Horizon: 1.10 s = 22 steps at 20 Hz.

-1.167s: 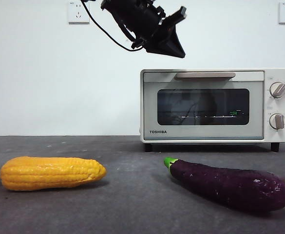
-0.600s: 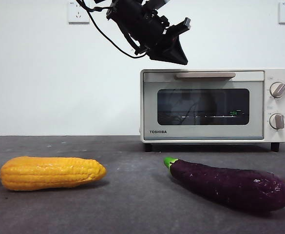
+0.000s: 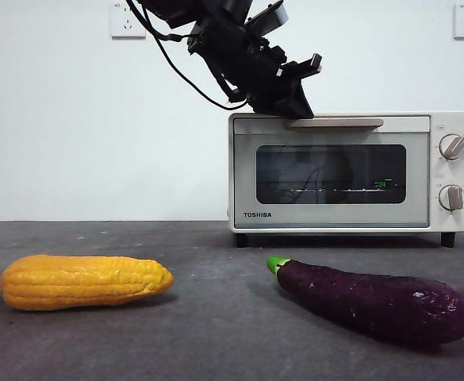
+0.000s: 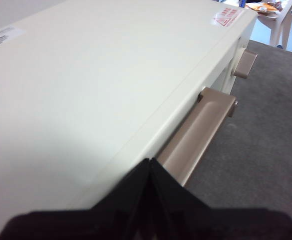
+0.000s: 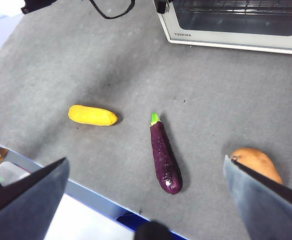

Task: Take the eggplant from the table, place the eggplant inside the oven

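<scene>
Eggplant (image 3: 374, 305) lies on worktop (image 3: 216, 333) in front of shut oven (image 3: 350, 171); looks glossy, prob. slippery, firm—grip mid-body; left hand (image 3: 299, 103) closed, empty, at oven handle (image 4: 198, 135); right hand (image 5: 146, 172) wide open above.

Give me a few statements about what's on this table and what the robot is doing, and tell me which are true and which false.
1. The oven door is shut. True.
2. The eggplant lies inside the oven. False: it lies on the table, in front of the oven.
3. The left end effector is at the oven's top front edge, near the handle, jaws shut. True.
4. The right end effector grips the corn. False: it is open, high above the table, holding nothing.
5. The corn touches the eggplant. False: they lie apart.
</scene>
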{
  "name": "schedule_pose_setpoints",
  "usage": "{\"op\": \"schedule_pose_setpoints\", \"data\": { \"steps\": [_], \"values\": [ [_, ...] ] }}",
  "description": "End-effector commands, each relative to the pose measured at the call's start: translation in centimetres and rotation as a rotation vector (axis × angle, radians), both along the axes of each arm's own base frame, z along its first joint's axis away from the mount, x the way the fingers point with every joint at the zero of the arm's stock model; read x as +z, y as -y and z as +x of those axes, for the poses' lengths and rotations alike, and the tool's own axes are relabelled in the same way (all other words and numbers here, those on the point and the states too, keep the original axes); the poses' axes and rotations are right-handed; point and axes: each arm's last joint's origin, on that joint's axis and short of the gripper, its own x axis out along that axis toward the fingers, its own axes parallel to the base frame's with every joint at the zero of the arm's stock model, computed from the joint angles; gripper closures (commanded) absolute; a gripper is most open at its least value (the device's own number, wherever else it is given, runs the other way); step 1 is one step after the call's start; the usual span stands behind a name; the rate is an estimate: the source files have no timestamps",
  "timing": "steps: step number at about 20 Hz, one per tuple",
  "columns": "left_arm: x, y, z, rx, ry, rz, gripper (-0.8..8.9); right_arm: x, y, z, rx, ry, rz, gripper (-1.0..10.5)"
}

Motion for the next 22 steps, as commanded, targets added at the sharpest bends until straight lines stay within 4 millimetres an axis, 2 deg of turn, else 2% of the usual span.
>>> {"op": "schedule_pose_setpoints", "data": {
  "steps": [1,9,18,22],
  "values": [
    [-2.4,0.6,0.2,-0.013,-0.056,0.048,8.19,0.1,0.0,0.0,0.004,0.002,-0.008,4.1],
    [-2.9,3.5,-2.5,-0.095,-0.107,0.087,8.19,0.1,0.0,0.1,0.006,0.002,-0.01,4.1],
    [-3.2,8.5,-7.7,-0.243,-0.134,0.117,8.19,0.1,0.0,0.1,0.008,0.004,-0.012,4.1],
    [-3.2,10.0,-9.5,-0.284,-0.148,0.111,8.19,0.0,0.0,0.1,0.008,0.004,-0.012,4.1]
  ]
}}
